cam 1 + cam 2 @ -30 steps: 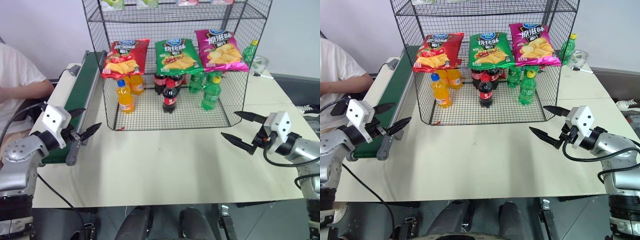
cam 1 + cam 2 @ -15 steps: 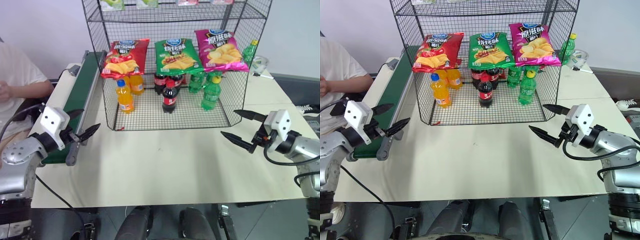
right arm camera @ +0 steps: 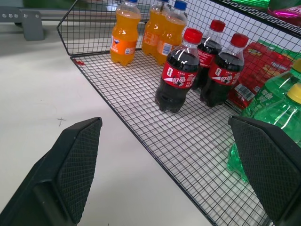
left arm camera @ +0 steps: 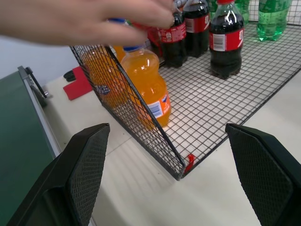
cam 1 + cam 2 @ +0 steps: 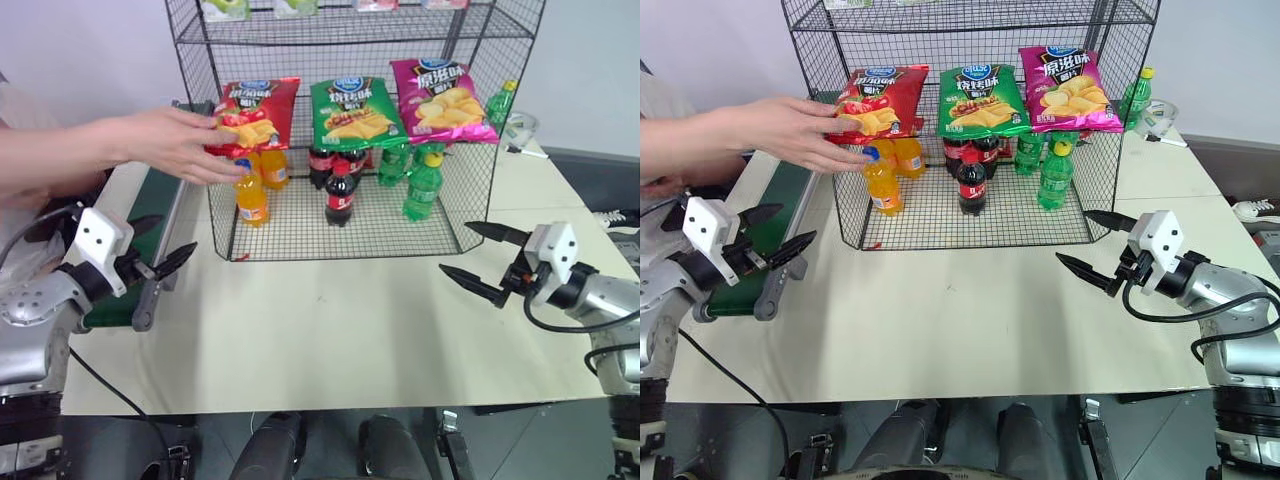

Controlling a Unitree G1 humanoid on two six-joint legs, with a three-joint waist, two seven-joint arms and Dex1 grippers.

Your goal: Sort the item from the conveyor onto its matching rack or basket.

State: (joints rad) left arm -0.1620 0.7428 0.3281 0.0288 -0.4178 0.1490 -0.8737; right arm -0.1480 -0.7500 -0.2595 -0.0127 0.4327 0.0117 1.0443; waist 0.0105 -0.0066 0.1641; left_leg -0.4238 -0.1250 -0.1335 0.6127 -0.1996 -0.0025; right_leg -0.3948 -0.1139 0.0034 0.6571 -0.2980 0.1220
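Note:
The red chip bag [image 5: 252,112] lies on the left end of the middle tier of the black wire rack [image 5: 478,190]. A person's hand [image 5: 185,143] reaches over the dark-green conveyor [image 5: 158,195] and touches the bag's lower left corner. My left gripper [image 5: 177,233] hovers open beside the conveyor's near end, nothing between its fingers [image 4: 84,169]. My right gripper [image 5: 454,247] hangs open over the table off the rack's front right corner, holding nothing.
A green chip bag [image 5: 352,110] and a magenta one [image 5: 440,100] lie beside the red bag. Orange soda [image 5: 250,192], cola [image 5: 339,195] and green bottles [image 5: 422,187] stand on the bottom tier. The person's forearm [image 5: 60,155] crosses above the conveyor.
The person's arm has stretched from the far left across the conveyor to the red bag on the rack. Both grippers have stayed where they were, open.

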